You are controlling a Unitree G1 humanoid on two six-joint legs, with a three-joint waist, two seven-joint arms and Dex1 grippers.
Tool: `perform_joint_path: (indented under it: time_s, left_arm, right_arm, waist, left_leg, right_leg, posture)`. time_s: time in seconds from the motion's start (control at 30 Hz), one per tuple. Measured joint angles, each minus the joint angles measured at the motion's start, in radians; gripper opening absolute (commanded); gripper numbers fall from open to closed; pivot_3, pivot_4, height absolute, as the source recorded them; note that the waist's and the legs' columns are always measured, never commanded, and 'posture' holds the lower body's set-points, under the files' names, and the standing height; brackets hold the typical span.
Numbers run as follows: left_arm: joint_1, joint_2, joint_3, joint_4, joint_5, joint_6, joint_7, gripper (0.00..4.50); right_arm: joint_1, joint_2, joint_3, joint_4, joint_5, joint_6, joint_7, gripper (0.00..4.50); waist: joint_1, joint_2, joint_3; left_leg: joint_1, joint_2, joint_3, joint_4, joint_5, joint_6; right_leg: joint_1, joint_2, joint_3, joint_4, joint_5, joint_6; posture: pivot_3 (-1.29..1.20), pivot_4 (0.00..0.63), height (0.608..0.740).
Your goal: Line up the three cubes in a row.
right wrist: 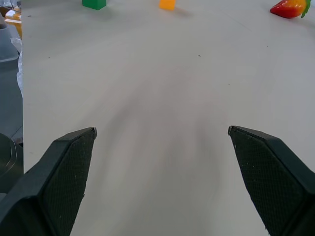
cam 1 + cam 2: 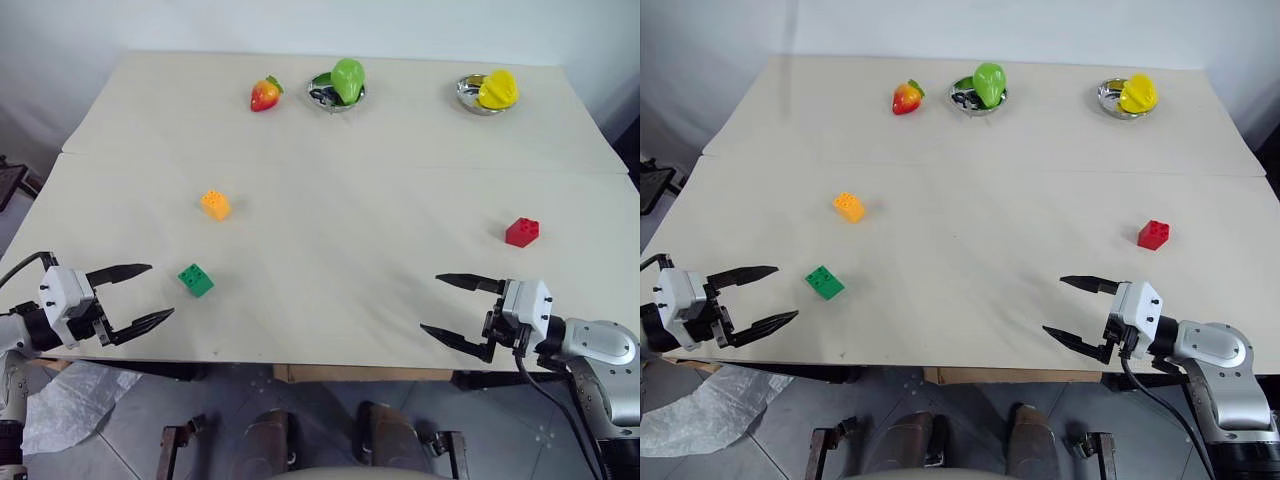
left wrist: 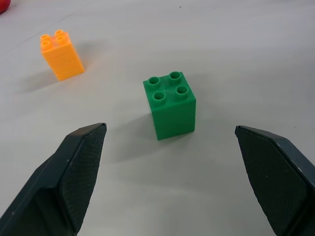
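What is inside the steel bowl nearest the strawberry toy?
The shiny steel bowl holds one green toy pepper, standing taller than the rim. Some bare bowl floor shows on its left; whatever lies beneath or behind the pepper is hidden.

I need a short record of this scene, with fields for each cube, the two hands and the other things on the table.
orange-yellow cube: left part of table, apart from the others
green cube: nearer the robot than the orange-yellow one, in front of the left hand
red cube: right side, alone
row: not formed
left hand: open, empty
right hand: open, empty
far edge: strawberry toy, green pepper and yellow pepper in steel bowls
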Motion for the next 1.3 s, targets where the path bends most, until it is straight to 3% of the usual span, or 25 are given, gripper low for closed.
perform_joint_path:
  time_s: [0.17,0.27,0.37,0.57,0.67,0.8,0.9,1.03,1.3]
  left_arm:
    - [-0.002,0.001,0.007,-0.049,-0.066,0.113,0.003,4.47]
    - [-0.035,0.027,0.011,-0.167,-0.189,0.322,0.019,4.47]
    - [-0.113,0.023,-0.053,-0.290,-0.198,0.397,0.048,4.47]
    - [-0.279,-0.107,-0.278,-0.332,-0.085,0.361,0.072,4.47]
    - [-0.355,-0.198,-0.363,-0.288,-0.001,0.294,0.100,4.47]
    - [-0.377,-0.271,-0.419,-0.259,0.003,0.295,0.096,4.47]
    - [-0.380,-0.272,-0.430,-0.251,0.002,0.321,0.072,4.47]
    - [-0.417,-0.277,-0.431,-0.228,0.002,0.341,0.066,4.47]
    - [-0.442,-0.295,-0.432,-0.229,0.004,0.348,0.076,4.47]
  right_arm:
    - [0.005,0.000,-0.025,-0.007,0.002,0.007,-0.046,4.50]
    - [0.029,0.005,-0.101,-0.047,0.032,0.057,-0.131,4.50]
    - [0.086,0.048,-0.229,-0.084,0.076,0.117,-0.259,4.50]
    - [0.207,0.164,-0.418,-0.086,0.042,0.126,-0.490,4.50]
    - [0.226,0.198,-0.423,-0.058,-0.033,0.136,-0.599,4.50]
    - [0.194,0.219,-0.414,-0.079,-0.047,0.207,-0.697,4.50]
    - [0.060,0.195,-0.354,-0.118,-0.042,0.356,-0.763,4.50]
    - [-0.216,0.116,-0.308,-0.084,-0.043,0.694,-0.922,4.50]
    - [-0.452,0.098,-0.200,0.253,-0.142,0.744,-0.985,4.50]
  waist:
    - [0.003,0.000,0.000]
    - [0.006,0.000,0.000]
    - [0.016,0.001,-0.001]
    - [0.027,0.002,-0.001]
    - [0.024,0.002,-0.001]
    - [-0.003,0.003,-0.002]
    - [-0.022,0.003,-0.001]
    - [-0.018,0.004,-0.001]
    - [0.002,0.004,-0.001]
  left_leg:
    - [-0.001,0.000,-0.001,0.001,0.000,0.000]
    - [-0.001,0.000,-0.003,0.003,0.000,0.000]
    - [0.000,-0.002,-0.005,0.003,0.000,0.000]
    - [0.000,-0.006,-0.002,0.003,-0.001,0.000]
    - [0.000,-0.006,0.000,0.005,-0.001,0.000]
    - [0.001,-0.003,0.002,0.005,0.000,0.000]
    - [0.000,0.003,0.003,0.010,0.000,-0.001]
    - [-0.001,0.004,0.002,0.013,0.000,0.000]
    - [-0.009,0.001,0.004,0.013,-0.001,0.002]
  right_leg:
    - [0.000,0.000,0.000,0.000,0.000,0.000]
    - [0.001,0.000,0.000,0.001,0.000,0.000]
    - [0.003,0.000,-0.001,0.001,0.000,0.000]
    - [0.003,0.002,0.000,0.001,0.000,0.000]
    - [0.003,0.002,0.003,0.001,0.000,0.000]
    - [0.001,0.004,0.005,0.002,0.000,0.000]
    - [0.000,0.005,0.006,0.005,0.000,0.000]
    - [-0.002,0.004,0.008,0.010,0.001,-0.002]
    - [-0.010,0.003,0.009,0.010,0.001,-0.002]
  posture:
    - [0.00,0.150,0.740]
    - [0.00,0.150,0.740]
    - [0.00,0.150,0.740]
    - [0.00,0.150,0.740]
    - [0.00,0.150,0.740]
    - [0.00,0.150,0.740]
    - [0.00,0.150,0.740]
    - [0.00,0.150,0.740]
    - [0.00,0.150,0.740]
